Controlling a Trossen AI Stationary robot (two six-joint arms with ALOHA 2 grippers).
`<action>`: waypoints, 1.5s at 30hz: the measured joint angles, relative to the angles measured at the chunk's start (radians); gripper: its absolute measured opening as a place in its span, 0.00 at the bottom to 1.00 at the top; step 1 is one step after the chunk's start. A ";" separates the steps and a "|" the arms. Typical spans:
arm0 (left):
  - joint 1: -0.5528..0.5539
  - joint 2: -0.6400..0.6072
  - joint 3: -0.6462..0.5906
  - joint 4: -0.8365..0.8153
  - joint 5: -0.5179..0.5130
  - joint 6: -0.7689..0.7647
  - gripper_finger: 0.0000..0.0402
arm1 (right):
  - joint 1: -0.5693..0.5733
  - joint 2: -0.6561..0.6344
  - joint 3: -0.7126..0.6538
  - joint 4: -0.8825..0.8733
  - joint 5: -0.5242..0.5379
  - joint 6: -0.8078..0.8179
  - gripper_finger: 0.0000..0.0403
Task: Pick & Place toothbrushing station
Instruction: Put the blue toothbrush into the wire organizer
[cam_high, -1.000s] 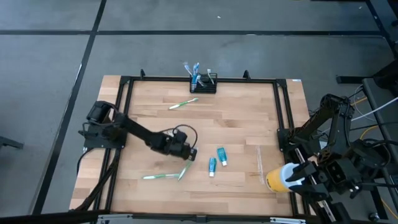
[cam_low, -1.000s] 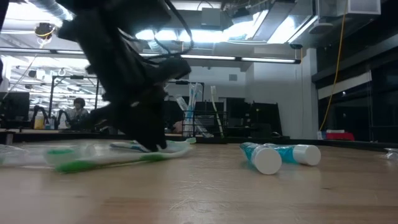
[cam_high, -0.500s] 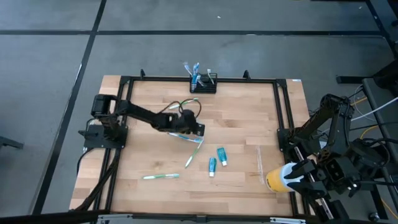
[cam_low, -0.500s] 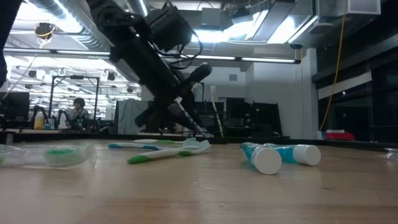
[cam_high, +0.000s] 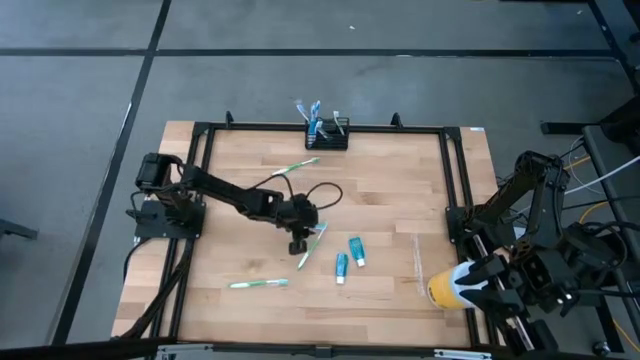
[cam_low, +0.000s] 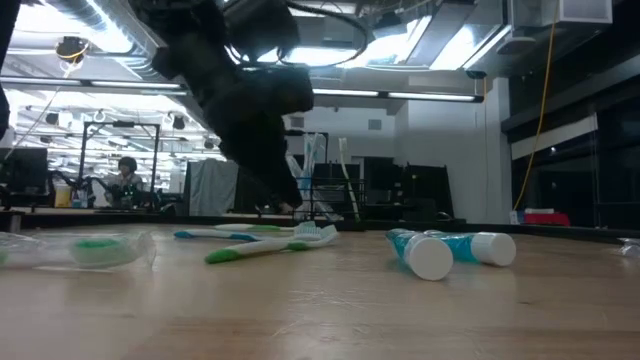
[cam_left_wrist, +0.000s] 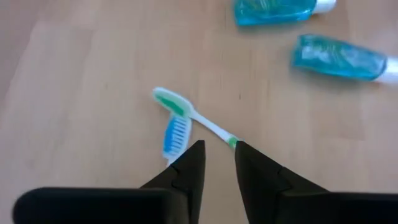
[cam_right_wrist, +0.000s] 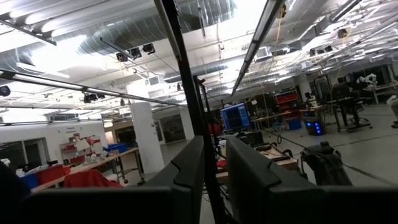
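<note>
The black wire-mesh holder (cam_high: 328, 135) stands at the middle of the table's far edge with several toothbrushes upright in it. My left gripper (cam_high: 300, 243) (cam_left_wrist: 217, 152) hangs near the table's middle, pointing down. Its fingers are a narrow gap apart and empty. It hangs just above a green-and-white toothbrush (cam_left_wrist: 193, 115) (cam_high: 313, 240) that lies flat beside a blue-bristled brush head (cam_left_wrist: 175, 135). In the left wrist view the green brush's handle runs toward one fingertip. My right gripper (cam_right_wrist: 215, 155) waits off the table's right near corner, nearly shut, beside a yellow cup (cam_high: 448, 287).
Two blue toothpaste tubes (cam_high: 355, 250) (cam_high: 341, 267) lie just right of my left gripper. One toothbrush (cam_high: 295, 167) lies near the holder and another (cam_high: 258, 284) lies toward the near edge. A black frame (cam_high: 447, 170) rims the wooden table.
My left gripper swung from near the table's middle toward the far side. It then came back a little toward the near edge and tipped to point down. The green-and-white toothbrush went from beside the near-edge brush to a place closer to the tubes, where it has since lain still.
</note>
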 joint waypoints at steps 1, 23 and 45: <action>-0.001 0.000 0.003 -0.003 -0.016 0.028 0.25 | 0.000 0.000 0.000 0.001 0.009 0.001 0.17; 0.086 0.014 0.008 -0.051 0.091 0.173 0.37 | 0.000 0.000 0.000 0.037 0.094 -0.027 0.17; 0.100 0.200 0.147 -0.095 0.158 0.184 0.19 | 0.000 0.000 0.000 0.044 0.120 -0.023 0.17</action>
